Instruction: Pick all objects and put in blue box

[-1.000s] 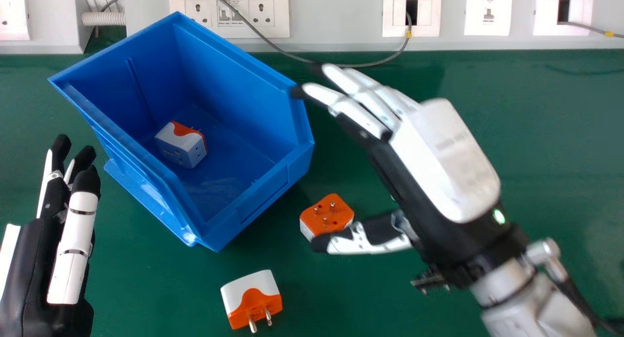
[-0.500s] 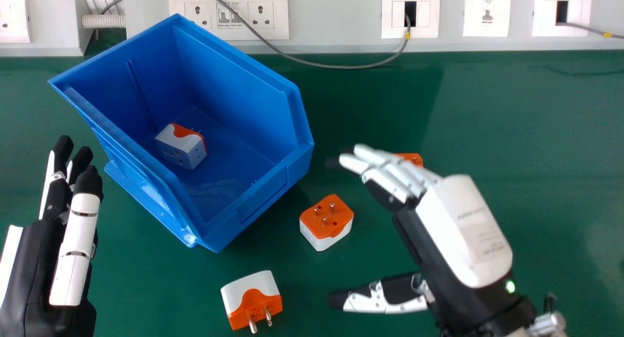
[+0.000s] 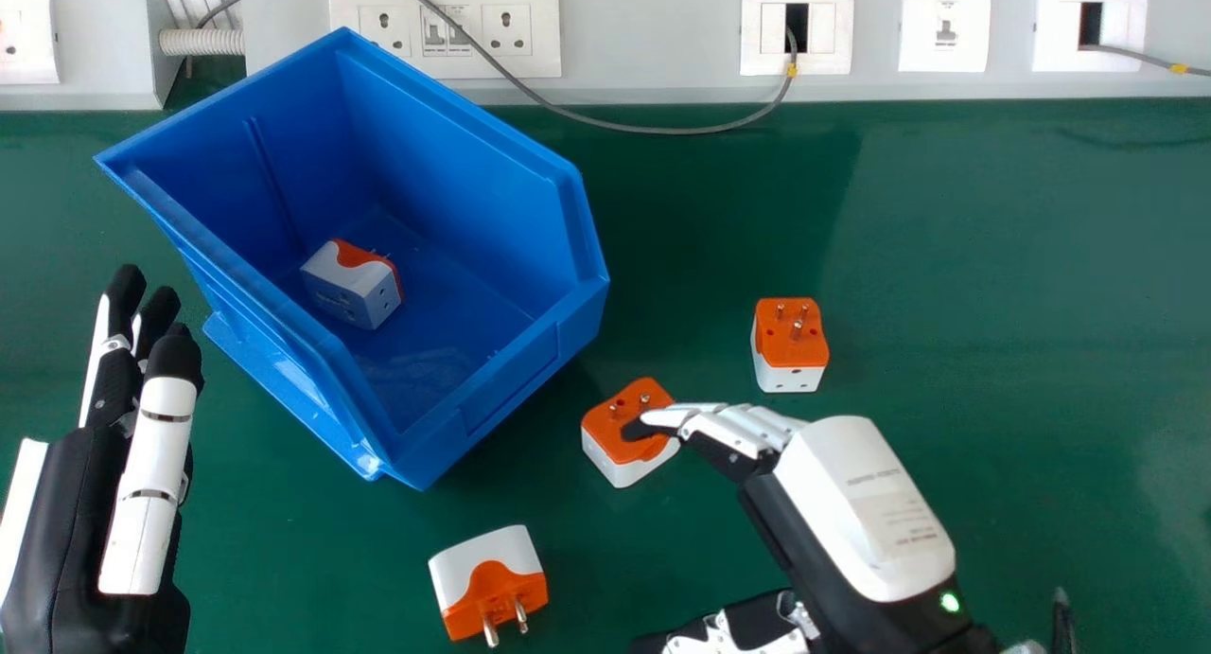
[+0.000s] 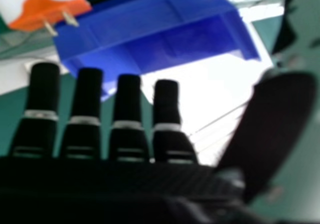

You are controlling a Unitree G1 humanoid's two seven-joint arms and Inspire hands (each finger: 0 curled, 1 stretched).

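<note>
My right hand [image 3: 851, 503] is over the table's near right part, fingers extended, their tips above one orange-and-white plug adapter [image 3: 620, 446] and partly covering it. In the right hand view the same hand [image 4: 85, 119] has straight fingers, with the blue box [image 4: 150, 24] and an adapter [image 4: 42, 6] beyond. Another adapter [image 3: 791, 346] stands behind the hand; a third [image 3: 487, 578] lies in front of the blue box [image 3: 454, 446], prongs toward me. Inside the box rests a white-and-orange adapter [image 3: 352, 285]. My left hand [image 3: 104, 474], fingers straight, is left of the box.
Along the table's [image 3: 993, 256] far edge runs a grey trunking with white wall sockets [image 3: 445, 29]. A grey cable [image 3: 662, 130] loops down from it behind and right of the box.
My right hand has come down, its fingertips now over the middle adapter. The adapter behind it has come into full view.
</note>
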